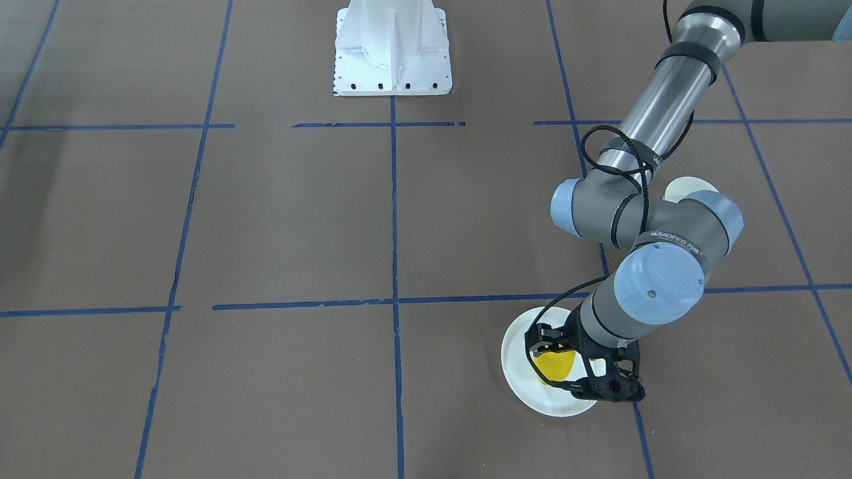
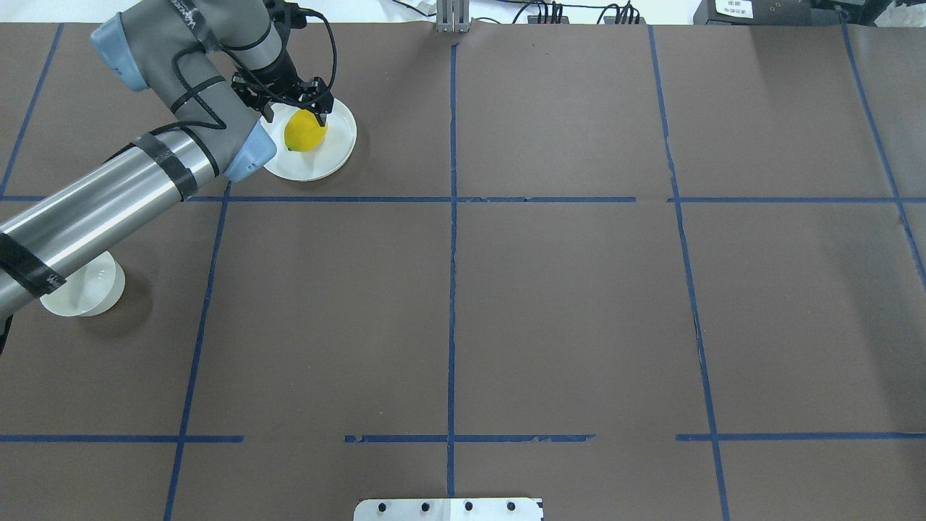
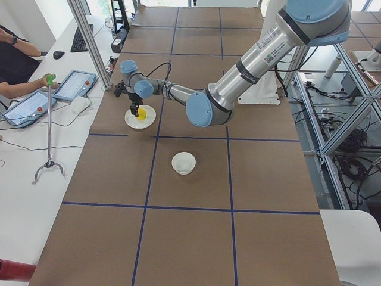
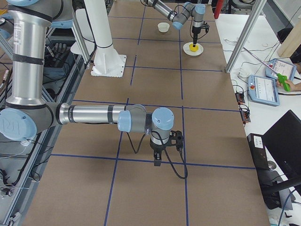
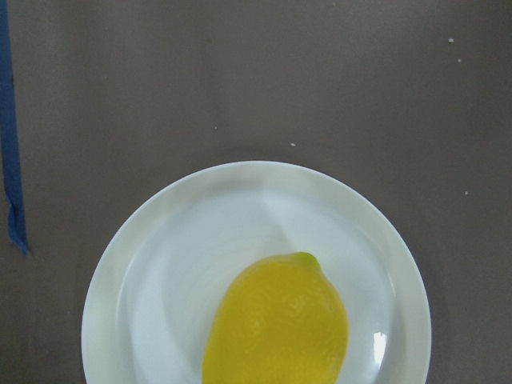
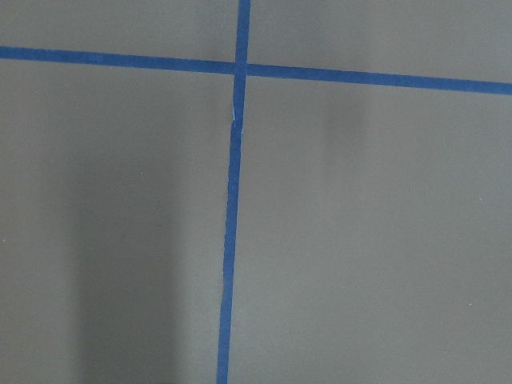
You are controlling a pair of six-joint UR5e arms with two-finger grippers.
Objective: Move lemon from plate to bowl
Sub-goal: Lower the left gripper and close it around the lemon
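The lemon (image 2: 304, 132) lies on the plate (image 2: 334, 148) at the table's far left. It also shows in the front view (image 1: 556, 364) and fills the bottom of the left wrist view (image 5: 276, 324), on the plate (image 5: 160, 264). My left gripper (image 2: 294, 108) hangs open just over the lemon, one finger on each side; I cannot tell whether they touch it. The bowl (image 2: 83, 289) stands nearer the robot, partly under my left arm, and is empty in the left side view (image 3: 183, 162). My right gripper (image 4: 157, 160) shows only in the right side view, low over bare table; I cannot tell its state.
The white robot base (image 1: 393, 50) stands at the table's middle on the robot's side. Blue tape lines (image 2: 452, 217) divide the brown table. Tablets (image 3: 24, 107) and an operator sit past the far edge beside a metal post (image 3: 89, 42).
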